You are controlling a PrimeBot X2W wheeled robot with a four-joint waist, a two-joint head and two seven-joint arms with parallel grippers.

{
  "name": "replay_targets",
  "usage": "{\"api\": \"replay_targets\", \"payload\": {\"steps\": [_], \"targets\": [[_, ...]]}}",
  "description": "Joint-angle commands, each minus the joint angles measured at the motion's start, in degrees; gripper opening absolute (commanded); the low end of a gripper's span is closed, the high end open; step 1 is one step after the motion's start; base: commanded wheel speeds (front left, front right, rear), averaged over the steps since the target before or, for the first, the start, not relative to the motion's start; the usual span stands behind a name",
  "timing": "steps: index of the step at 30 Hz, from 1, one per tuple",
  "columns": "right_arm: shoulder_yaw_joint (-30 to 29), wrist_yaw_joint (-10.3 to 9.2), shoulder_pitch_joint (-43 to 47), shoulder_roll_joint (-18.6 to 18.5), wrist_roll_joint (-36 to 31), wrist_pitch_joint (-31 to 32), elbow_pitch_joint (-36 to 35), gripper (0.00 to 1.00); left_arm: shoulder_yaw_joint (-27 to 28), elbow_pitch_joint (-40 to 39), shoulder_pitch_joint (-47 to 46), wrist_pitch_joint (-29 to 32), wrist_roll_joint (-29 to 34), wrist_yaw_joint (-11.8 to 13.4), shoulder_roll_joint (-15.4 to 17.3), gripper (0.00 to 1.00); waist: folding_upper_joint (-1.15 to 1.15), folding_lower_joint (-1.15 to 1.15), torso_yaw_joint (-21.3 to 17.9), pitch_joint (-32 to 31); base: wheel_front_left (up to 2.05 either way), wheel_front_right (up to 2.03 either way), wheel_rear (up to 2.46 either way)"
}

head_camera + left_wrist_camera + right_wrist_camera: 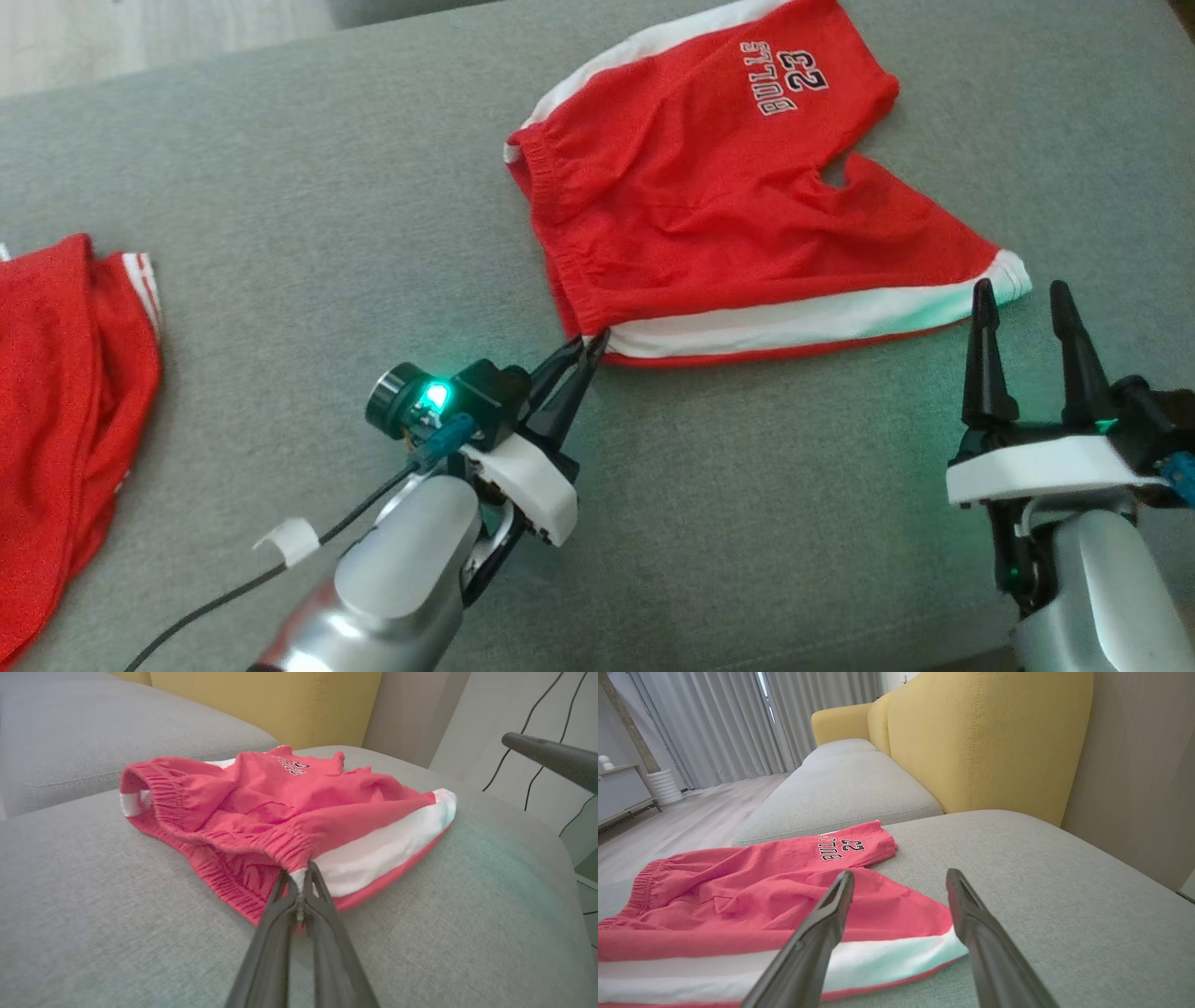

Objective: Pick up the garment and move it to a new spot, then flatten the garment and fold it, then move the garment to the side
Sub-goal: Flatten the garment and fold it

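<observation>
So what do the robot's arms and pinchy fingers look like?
The left arm and right arm are shiny silver-grey, each with a white collar at the wrist. The left gripper and right gripper each have two long, pointy black fingers. The left wrist carries a round black camera, a glowing green light, a blue plug and a black cable with a white clip.
</observation>
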Motion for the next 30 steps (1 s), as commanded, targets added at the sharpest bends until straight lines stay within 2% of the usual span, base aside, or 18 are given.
{"api": "replay_targets", "payload": {"steps": [1, 9, 15, 30], "targets": [[1.3, 0.39, -1.1, -0.2, -0.7, -0.6, -1.3, 1.0, 1.9, -1.3, -1.3, -0.7, -0.4, 0.6, 0.9, 0.0, 0.0, 0.0, 0.5, -0.4, 0.0, 0.0, 0.0], [2.1, 0.39, -0.2, -0.2, -3.9, -0.6, 4.9, 1.0, 4.2, -2.7, 1.0, -2.2, -1.4, 2.2, 2.6, 0.0, 0.0, 0.0, 2.9, -1.9, 0.0, 0.0, 0.0], [-1.1, 0.39, -1.4, -0.2, -7.6, 0.4, 10.8, 1.0, 5.2, -3.9, 2.3, -2.5, -1.8, 2.9, 3.3, 0.0, 0.0, 0.0, 3.7, -2.2, 0.0, 0.0, 0.0], [-2.7, 0.39, -4.8, -0.2, -8.7, -0.1, 17.5, 1.0, 5.0, -4.7, 2.7, -2.7, -1.9, 3.2, 3.6, 0.0, 0.0, 0.0, 3.8, -2.4, 0.0, 0.0, 0.0]]}}
